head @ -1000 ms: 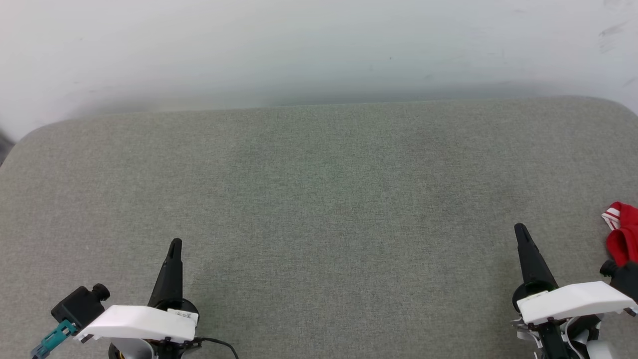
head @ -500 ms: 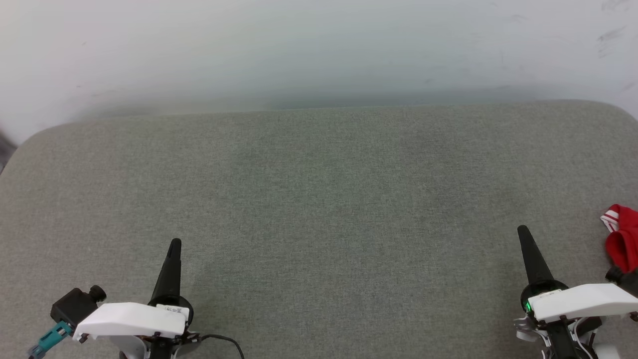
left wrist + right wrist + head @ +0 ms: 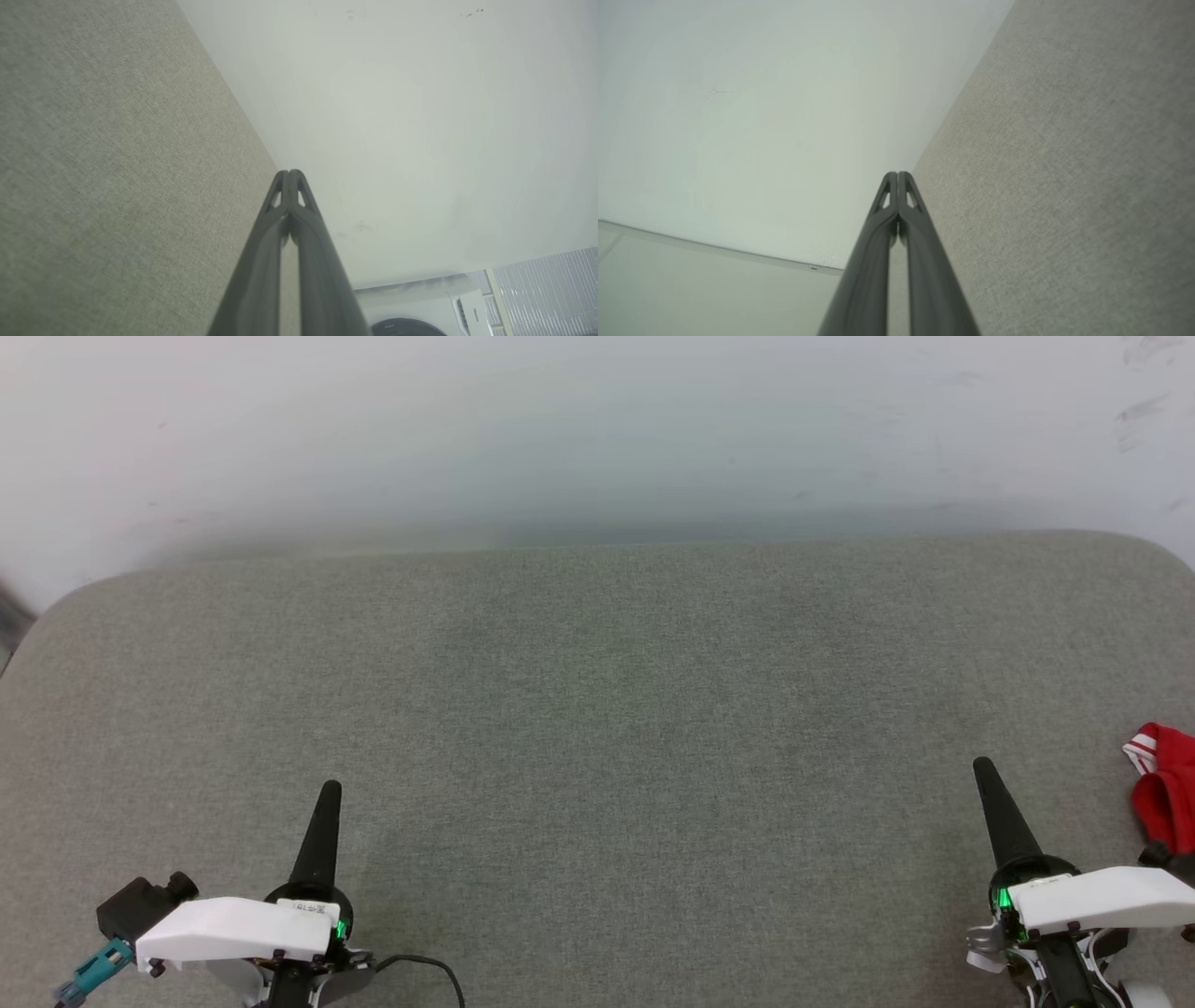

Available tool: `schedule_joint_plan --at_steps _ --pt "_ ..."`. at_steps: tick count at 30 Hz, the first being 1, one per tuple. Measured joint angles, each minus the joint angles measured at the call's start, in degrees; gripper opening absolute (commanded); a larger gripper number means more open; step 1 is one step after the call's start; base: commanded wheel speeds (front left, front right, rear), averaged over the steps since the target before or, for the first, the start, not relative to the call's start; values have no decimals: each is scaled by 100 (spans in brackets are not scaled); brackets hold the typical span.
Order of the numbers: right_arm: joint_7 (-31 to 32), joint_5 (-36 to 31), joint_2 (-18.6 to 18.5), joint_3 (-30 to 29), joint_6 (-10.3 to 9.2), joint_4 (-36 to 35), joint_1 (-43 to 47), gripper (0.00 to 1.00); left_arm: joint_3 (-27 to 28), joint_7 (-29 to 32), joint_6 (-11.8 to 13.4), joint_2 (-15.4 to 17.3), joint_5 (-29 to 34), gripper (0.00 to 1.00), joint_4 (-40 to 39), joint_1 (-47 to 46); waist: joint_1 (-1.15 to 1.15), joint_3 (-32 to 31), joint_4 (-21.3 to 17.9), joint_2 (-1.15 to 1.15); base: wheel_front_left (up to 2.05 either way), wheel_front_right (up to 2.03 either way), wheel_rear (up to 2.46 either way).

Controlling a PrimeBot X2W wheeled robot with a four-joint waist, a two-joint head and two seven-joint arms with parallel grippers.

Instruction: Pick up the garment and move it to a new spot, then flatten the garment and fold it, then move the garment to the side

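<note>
- The garment lies at the right edge of the desk, toward the front right corner. Only a small red lump with red-white striped trim is visible; the rest is cut off by the border of the head view.
- The left gripper is clenched on nothing. It rests by the front edge near the left corner and points to the far edge.
- The right gripper is also clenched and empty. It rests by the front edge, and its fingers are near the garment but apart from it.
- The middle of the desk is bare grey cloth.
- Judgement: this fits two stages. Either the garment waits at the side to be picked up, or it was put aside after folding.
- The visible part looks bunched rather than flat, but too little shows to decide.
- What the next move calls for depends on that, and a look at the whole garment would settle it.
</note>
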Motion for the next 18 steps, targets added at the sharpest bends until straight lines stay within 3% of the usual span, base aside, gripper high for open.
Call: schedule_joint_plan --at_steps 18 --pt "197 898 18 -97 0 56 -12 0 77 257 0 -3 -884 0 136 -50 0 -79 10 0 0 0 0"
